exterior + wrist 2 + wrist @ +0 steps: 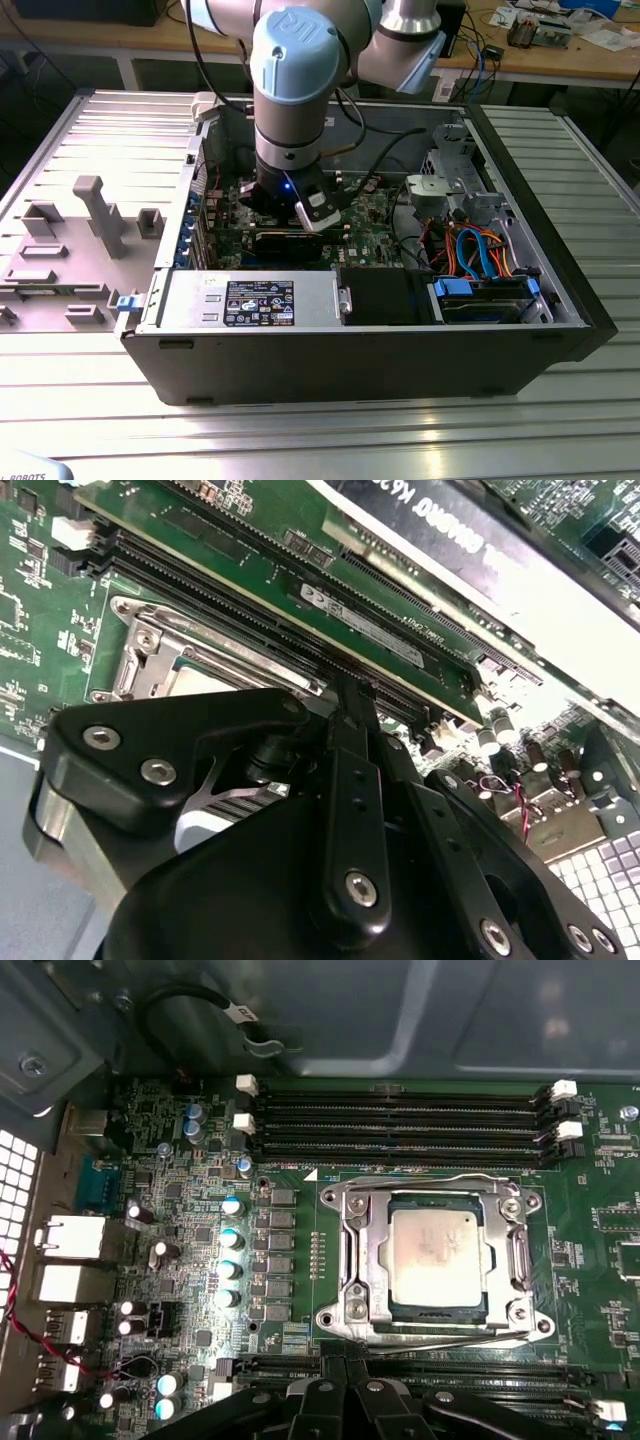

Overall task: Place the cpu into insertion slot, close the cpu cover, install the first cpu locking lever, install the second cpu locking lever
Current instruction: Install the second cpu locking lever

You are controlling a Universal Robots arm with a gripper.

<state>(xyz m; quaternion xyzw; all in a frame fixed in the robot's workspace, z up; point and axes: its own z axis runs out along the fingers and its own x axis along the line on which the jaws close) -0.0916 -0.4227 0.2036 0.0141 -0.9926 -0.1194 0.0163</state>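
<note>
The cpu point(433, 1257) lies flat in the insertion slot point(385, 1305), its dull silver top facing up. The cpu cover point(432, 1192) is down over it, the chip showing through the frame's square window. Socket sits on the green motherboard point(300, 1260), between two banks of long black memory slots point(400, 1120); the far bank has white clips at both ends. In the first wrist view a column of small capacitors point(230, 1250) stands beside the socket, with silver rear ports point(70, 1260) nearer the board's edge by the case wall.

In the second wrist view one corner of the silvery socket frame point(140, 660) shows beyond the black body of the gripper point(345, 695). One slim black finger point(352, 780) runs toward the long slots next to the socket. Whether the claw is apart or together: together. A long expansion card point(480, 570) lies across the board past those slots.

Exterior view: the arm point(295, 90) reaches down into the open computer case point(350, 360), wrist low over the motherboard's middle. The power supply point(250, 300) sits along the case's near wall, drive bay with blue and orange cables point(480, 250) toward the exterior view's right corner. Case rests on a ribbed metal table point(320, 440); grey fixture blocks point(95, 215) stand on it at the exterior view's left.
</note>
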